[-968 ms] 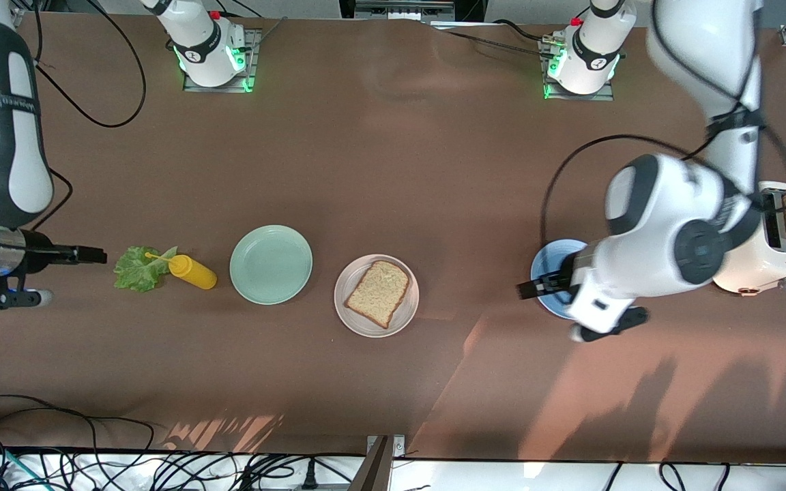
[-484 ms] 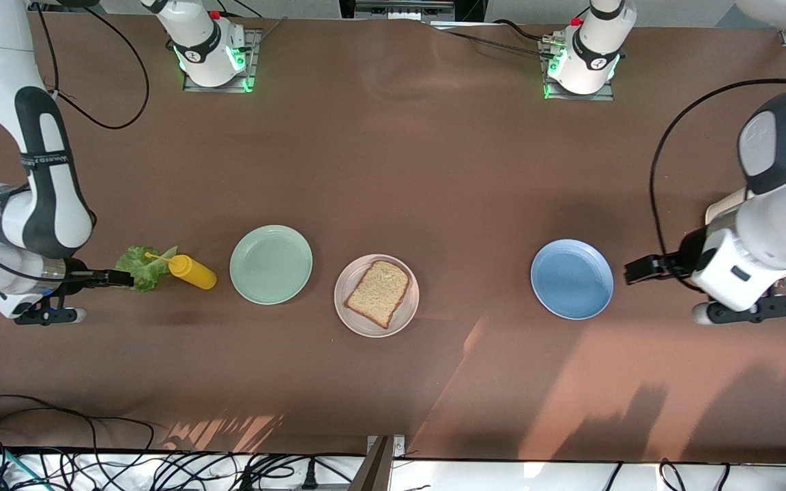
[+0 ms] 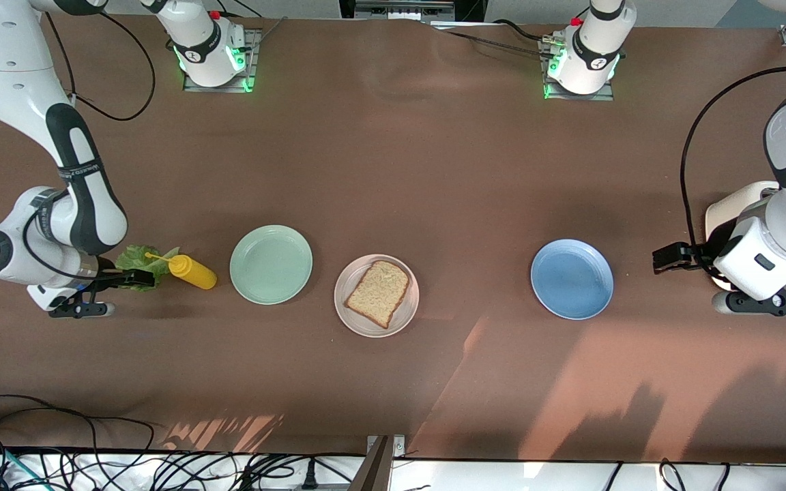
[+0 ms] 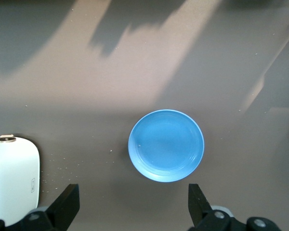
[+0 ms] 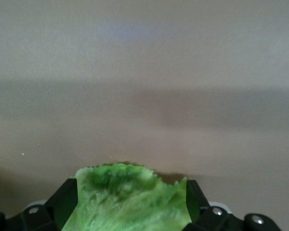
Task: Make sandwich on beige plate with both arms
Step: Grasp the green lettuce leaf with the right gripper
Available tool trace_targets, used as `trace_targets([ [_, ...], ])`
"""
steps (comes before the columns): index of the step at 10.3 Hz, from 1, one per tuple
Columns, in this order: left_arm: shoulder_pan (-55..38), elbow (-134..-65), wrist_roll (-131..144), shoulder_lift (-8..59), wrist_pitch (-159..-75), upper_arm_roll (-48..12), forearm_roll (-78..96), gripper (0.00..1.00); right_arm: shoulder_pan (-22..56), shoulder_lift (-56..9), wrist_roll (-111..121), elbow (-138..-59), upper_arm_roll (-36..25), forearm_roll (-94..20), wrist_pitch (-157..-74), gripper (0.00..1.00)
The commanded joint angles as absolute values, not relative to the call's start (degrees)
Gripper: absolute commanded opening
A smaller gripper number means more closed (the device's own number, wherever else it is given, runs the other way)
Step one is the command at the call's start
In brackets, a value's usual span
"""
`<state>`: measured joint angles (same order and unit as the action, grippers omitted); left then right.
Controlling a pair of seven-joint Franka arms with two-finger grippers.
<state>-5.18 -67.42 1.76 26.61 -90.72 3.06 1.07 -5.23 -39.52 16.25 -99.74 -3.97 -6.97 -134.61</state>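
Note:
The beige plate (image 3: 348,315) sits mid-table with one slice of brown toast (image 3: 378,293) lying on it. A second slice is not visible. The green lettuce leaf (image 3: 135,261) lies on the table toward the right arm's end, beside the yellow bottle (image 3: 192,271). My right gripper (image 3: 136,277) is low at the leaf, open, with its fingers on either side of the lettuce (image 5: 130,197) in the right wrist view. My left gripper (image 3: 669,258) is open and empty, between the blue plate (image 3: 572,278) and the toaster (image 3: 724,211).
A mint-green plate (image 3: 271,264) stands between the bottle and the beige plate. The left wrist view shows the blue plate (image 4: 166,145) and a corner of the white toaster (image 4: 12,178). The left arm covers most of the toaster in the front view.
The left arm swung away from over the blue plate toward the toaster end, now covering the toaster. The right gripper came down onto the lettuce leaf.

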Motion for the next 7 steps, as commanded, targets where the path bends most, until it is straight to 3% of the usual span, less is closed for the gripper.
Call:
trace_targets([
  [1, -4.2, -70.0, -0.6, 24.3, -90.4, 2.4, -0.5, 1.00, -5.6, -37.8, 17.5, -104.3, -3.4, -8.4, -137.3, 1.00],
  [2, -4.0, -70.0, -0.6, 24.3, -90.4, 2.4, -0.5, 1.00, -5.6, -37.8, 17.6, -104.8, -3.3, -8.4, -137.3, 0.82],
  [4, -3.9, -70.0, -0.6, 24.4, -90.4, 2.4, -0.5, 1.00, -5.6, -36.9, 20.8, -104.9, -3.3, -8.4, -136.6, 0.25],
  [5, -3.8, -70.0, -0.6, 24.6, -90.4, 2.4, -0.5, 1.00, -5.6, -36.0, 22.2, -104.9, -3.3, -8.4, -136.4, 0.04],
  [7, -3.8, -70.8, -0.6, 24.6, -90.4, 2.4, -0.6, 1.00, -5.6, -32.8, 22.6, -104.8, -3.3, -8.4, -131.5, 0.00],
])
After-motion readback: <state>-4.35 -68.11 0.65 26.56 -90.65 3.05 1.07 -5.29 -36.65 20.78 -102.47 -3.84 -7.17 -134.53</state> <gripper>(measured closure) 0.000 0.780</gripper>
